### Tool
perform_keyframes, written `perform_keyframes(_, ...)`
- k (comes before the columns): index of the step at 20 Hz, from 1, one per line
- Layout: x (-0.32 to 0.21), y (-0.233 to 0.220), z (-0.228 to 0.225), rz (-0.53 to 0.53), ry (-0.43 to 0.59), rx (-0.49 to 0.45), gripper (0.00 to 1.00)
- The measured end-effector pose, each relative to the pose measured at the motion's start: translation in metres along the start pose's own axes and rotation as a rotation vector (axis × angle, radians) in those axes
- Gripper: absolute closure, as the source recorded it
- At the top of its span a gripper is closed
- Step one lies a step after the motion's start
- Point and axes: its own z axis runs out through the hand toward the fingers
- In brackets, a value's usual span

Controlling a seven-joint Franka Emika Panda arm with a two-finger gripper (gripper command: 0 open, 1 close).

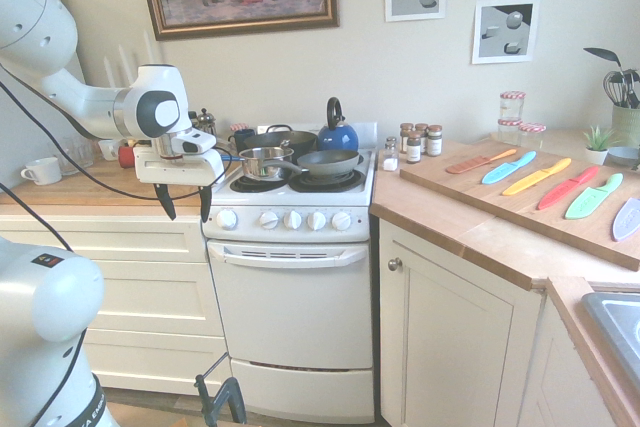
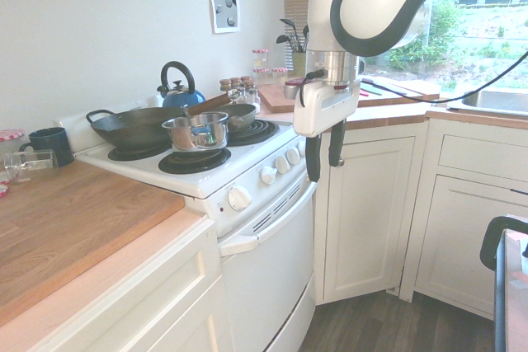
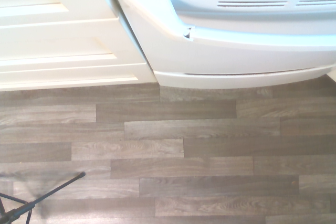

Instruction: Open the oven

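Note:
The white oven (image 1: 295,332) (image 2: 268,274) stands between cream cabinets, door shut, with its wide curved handle (image 1: 287,255) (image 2: 268,224) under a row of white knobs (image 1: 292,219). My gripper (image 1: 185,202) (image 2: 323,154) hangs open in front of the range's left top corner, fingers pointing down, slightly above handle height and out in front of it. The wrist view looks down on the handle's left end (image 3: 210,35), the oven door (image 3: 236,61) and the floor.
Pans, a small pot (image 1: 262,162) and a blue kettle (image 1: 338,134) sit on the burners. Cream drawers (image 1: 110,292) flank the oven's left, a cabinet door with round knob (image 1: 455,347) its right. Coloured knives lie on a board (image 1: 540,187). Wood floor (image 3: 168,161) below.

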Motion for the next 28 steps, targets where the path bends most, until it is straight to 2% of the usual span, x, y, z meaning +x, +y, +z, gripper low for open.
perform_keyframes(3,0.001,0.001,0.003,0.015,-0.010,-0.008,0.00)
perform_keyframes(7,0.010,0.008,0.028,0.091,-0.048,-0.049,0.00)
perform_keyframes(15,0.066,0.029,0.130,0.127,-0.006,-0.021,0.00)
perform_keyframes(19,0.089,0.010,0.144,0.035,-0.023,0.025,0.00)
perform_keyframes(25,0.118,-0.011,0.171,-0.151,-0.039,0.036,0.00)
perform_keyframes(28,0.139,-0.022,0.182,-0.209,-0.024,0.040,0.00)
